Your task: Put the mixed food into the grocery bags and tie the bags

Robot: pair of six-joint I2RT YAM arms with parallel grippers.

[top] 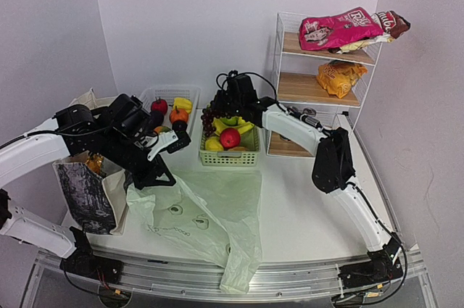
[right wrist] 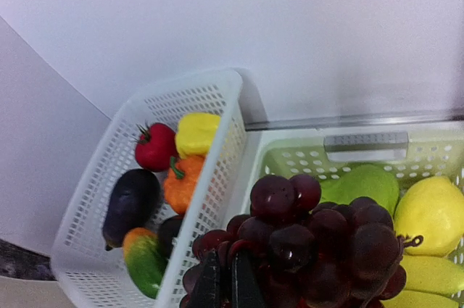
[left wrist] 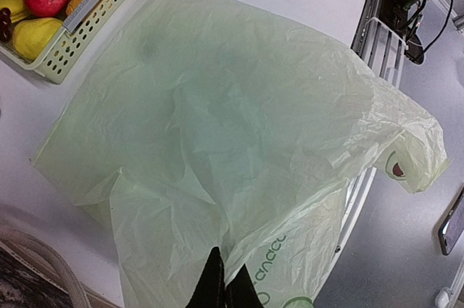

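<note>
Pale-green plastic bag (top: 210, 214) lies mostly flat in front of the green basket (top: 228, 161) from up top, with the canvas tote (top: 87, 192) off to the basket's left.

Left wrist cam: left gripper (left wrist: 223, 286) is pinched tight on the bag's film, nearer than the basket.

Right wrist cam: right gripper (right wrist: 226, 282) is pressed together in the grapes (right wrist: 312, 243) at the basket's left rim. Can't tell if it's got a stem. My worry is that a thin grab lets the bunch slip mid-carry, and the bag's mouth looks barely open.

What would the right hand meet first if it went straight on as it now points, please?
The white basket's rim or the back wall, ahead of the right hand; the dark grapes are already in its grip.
</note>
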